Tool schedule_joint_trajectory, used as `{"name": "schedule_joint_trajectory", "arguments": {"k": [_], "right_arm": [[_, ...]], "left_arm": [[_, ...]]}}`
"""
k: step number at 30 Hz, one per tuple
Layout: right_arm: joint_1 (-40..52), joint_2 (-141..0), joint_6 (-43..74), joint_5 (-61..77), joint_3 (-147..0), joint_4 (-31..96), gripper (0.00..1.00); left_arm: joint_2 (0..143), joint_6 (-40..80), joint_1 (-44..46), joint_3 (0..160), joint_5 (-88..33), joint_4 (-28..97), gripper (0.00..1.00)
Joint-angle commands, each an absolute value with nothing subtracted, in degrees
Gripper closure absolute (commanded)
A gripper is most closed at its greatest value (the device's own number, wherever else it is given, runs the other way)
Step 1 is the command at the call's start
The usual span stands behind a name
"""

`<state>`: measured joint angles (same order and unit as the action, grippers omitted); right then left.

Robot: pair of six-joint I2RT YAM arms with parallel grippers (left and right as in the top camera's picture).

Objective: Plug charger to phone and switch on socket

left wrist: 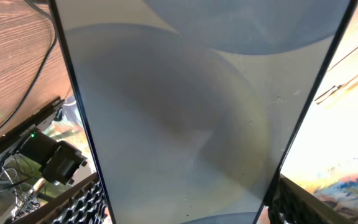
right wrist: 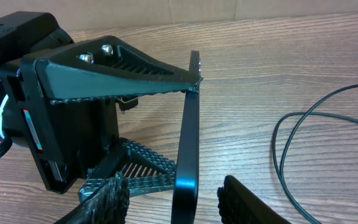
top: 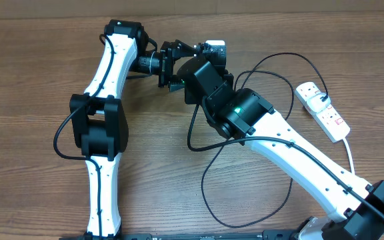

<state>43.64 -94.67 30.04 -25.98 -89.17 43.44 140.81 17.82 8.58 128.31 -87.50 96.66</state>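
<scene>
Gripping the slim black-rimmed phone (left wrist: 185, 124) on edge, well left of the white red-switched power strip (top: 322, 110), our left hand (right wrist: 183, 128) steadied it. Our right hand (right wrist: 173, 188) straddled it part-open and, we judged, needed to close squarely.

I see the phone (right wrist: 185, 143) upright, edge-on; the charger (right wrist: 275, 149) lies in loose black loops, reaching the white, red-switched socket (top: 322, 110) at far right

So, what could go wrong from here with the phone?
1. The phone stands on edge in the left end effector, and the right end effector straddles it without touching. If the left one lets go too early, the phone may fall.
2. Loops of the cable lie beside the right arm and might snag on it.
</scene>
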Motion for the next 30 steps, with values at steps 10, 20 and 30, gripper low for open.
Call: {"name": "schedule_joint_trajectory", "arguments": {"k": [10, 20, 30], "right_arm": [[43.6, -94.7, 30.4, -26.8, -90.1, 43.9, 0.52], [43.7, -97.1, 30.2, -26.0, -90.1, 43.7, 0.54], [43.6, -97.2, 29.8, -28.3, -90.1, 42.5, 0.61]], "left_arm": [[141.2, 13.2, 8.5, 129.9, -90.6, 96.8, 0.28], [141.2, 12.9, 8.5, 129.9, -90.6, 96.9, 0.28], [141.2, 12.9, 8.5, 129.9, -90.6, 96.9, 0.28]]}}
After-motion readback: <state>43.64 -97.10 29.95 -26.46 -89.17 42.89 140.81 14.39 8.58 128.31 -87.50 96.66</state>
